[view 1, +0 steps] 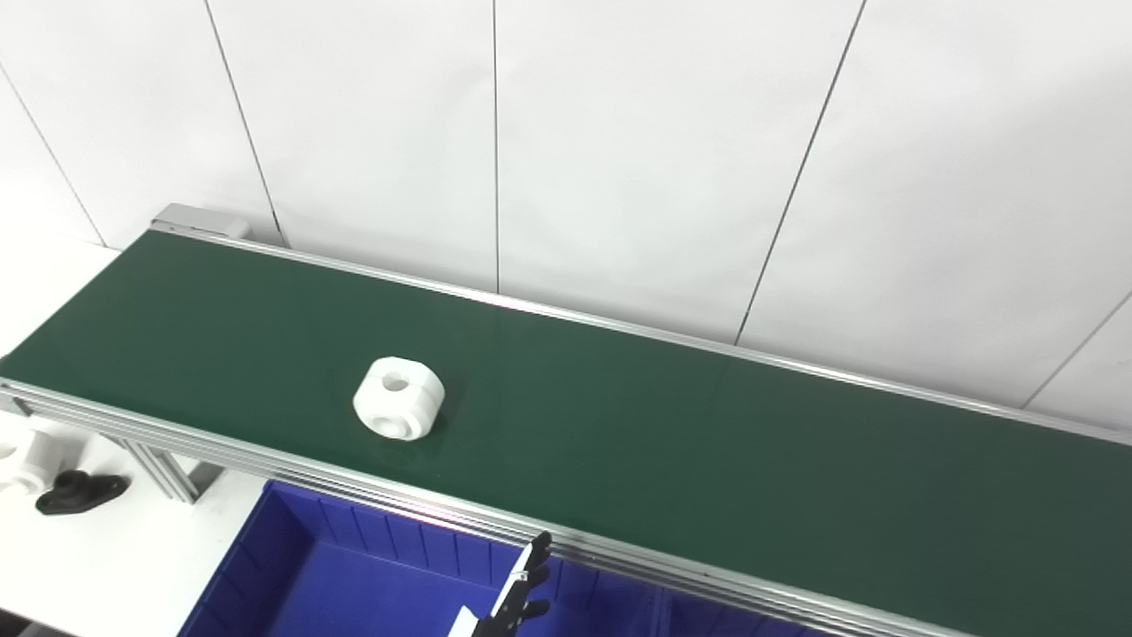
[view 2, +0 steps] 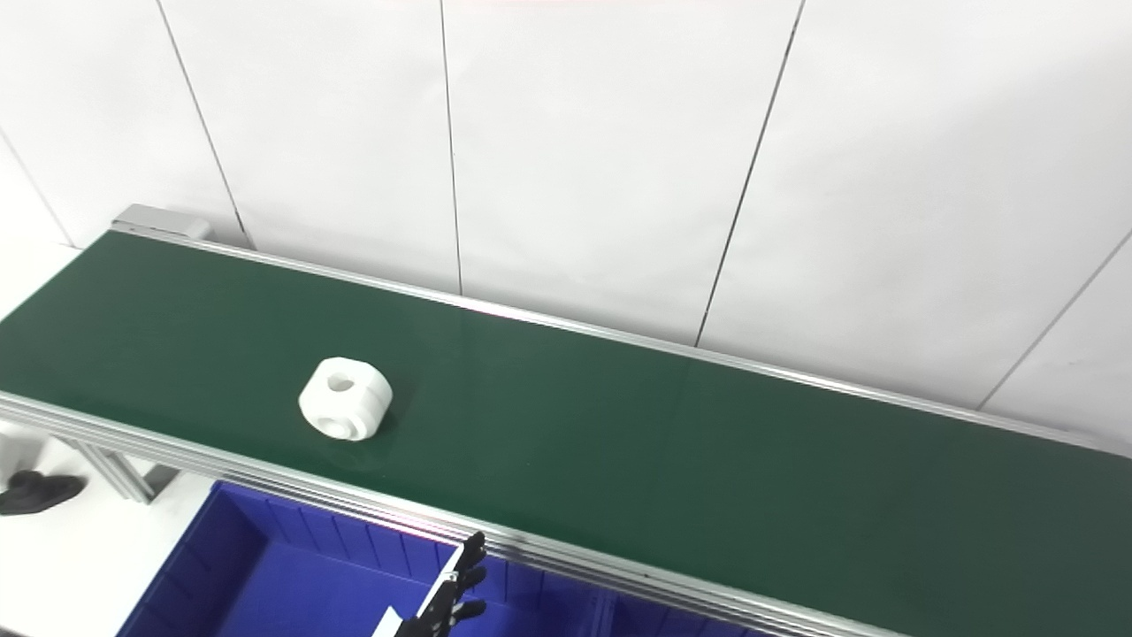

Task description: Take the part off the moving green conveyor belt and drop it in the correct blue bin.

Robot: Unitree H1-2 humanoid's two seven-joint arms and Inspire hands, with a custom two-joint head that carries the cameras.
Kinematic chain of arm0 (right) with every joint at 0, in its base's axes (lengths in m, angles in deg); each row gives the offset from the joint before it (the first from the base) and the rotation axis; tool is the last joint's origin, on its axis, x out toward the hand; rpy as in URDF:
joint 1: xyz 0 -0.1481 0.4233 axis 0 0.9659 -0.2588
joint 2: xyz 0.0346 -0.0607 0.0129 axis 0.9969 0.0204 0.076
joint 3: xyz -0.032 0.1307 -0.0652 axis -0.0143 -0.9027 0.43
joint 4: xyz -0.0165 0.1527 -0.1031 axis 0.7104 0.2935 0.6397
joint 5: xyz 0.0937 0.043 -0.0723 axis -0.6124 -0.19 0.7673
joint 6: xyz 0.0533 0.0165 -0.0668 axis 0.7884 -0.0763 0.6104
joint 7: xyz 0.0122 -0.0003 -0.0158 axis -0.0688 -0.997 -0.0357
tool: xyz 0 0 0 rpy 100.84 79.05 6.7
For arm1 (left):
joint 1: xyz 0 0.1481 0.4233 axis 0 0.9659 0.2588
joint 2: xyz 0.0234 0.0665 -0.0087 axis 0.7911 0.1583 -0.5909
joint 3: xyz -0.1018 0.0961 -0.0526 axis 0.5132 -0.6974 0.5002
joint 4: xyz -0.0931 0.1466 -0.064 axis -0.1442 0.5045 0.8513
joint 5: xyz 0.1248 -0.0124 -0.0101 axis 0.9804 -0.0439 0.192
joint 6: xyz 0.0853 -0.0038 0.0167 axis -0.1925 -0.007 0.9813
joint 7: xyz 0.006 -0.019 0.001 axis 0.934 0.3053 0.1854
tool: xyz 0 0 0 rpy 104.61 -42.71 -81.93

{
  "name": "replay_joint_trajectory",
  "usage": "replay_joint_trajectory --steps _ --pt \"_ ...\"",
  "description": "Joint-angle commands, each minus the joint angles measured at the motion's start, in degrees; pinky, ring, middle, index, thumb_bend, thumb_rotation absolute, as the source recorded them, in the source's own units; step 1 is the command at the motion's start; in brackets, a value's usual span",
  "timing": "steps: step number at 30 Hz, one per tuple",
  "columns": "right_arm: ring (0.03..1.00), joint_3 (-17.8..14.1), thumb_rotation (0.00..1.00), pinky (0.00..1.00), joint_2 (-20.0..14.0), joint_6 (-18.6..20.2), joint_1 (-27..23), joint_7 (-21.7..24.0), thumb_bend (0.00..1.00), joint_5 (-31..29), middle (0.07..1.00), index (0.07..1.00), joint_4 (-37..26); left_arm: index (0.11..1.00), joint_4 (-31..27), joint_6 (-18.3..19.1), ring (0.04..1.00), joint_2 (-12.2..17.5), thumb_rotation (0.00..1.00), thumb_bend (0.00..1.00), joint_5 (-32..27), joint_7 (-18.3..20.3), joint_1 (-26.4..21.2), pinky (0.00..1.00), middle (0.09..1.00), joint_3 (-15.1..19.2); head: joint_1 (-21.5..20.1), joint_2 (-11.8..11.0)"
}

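A white chunky part (view 1: 399,398) with a round hole through its top lies on the green conveyor belt (view 1: 672,442), left of the middle and close to the near rail. Below the belt's near rail stands a blue bin (view 1: 292,566). Only the fingertips of my left hand (view 1: 520,591) show at the bottom edge, over that bin's right side. They point up toward the rail, spread apart, with nothing between them. The hand is well short of the part, to its lower right. My right hand is out of view.
A second blue bin (view 1: 707,619) begins right of the first, mostly cut off. On the white table at the far left lie a black part (view 1: 80,491) and a white part (view 1: 26,460). Silver frame legs (view 1: 164,469) hold the belt; a white panelled wall stands behind it.
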Motion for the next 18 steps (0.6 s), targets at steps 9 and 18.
replay_joint_trajectory --steps 9,18 --pt "0.986 0.96 1.00 1.00 1.83 -3.47 -1.09 0.18 0.72 1.67 1.000 1.000 -0.33 0.841 -11.05 -0.96 0.860 7.77 0.46 0.97 6.91 2.03 -13.48 0.70 0.870 6.09 -0.73 0.34" --pt "0.985 1.56 1.00 1.00 2.91 -3.52 -1.28 -0.55 0.70 2.65 1.000 1.000 -0.18 0.851 -7.10 1.39 0.892 20.35 0.40 0.97 21.12 8.56 -30.84 0.89 0.889 9.07 -2.40 0.93"
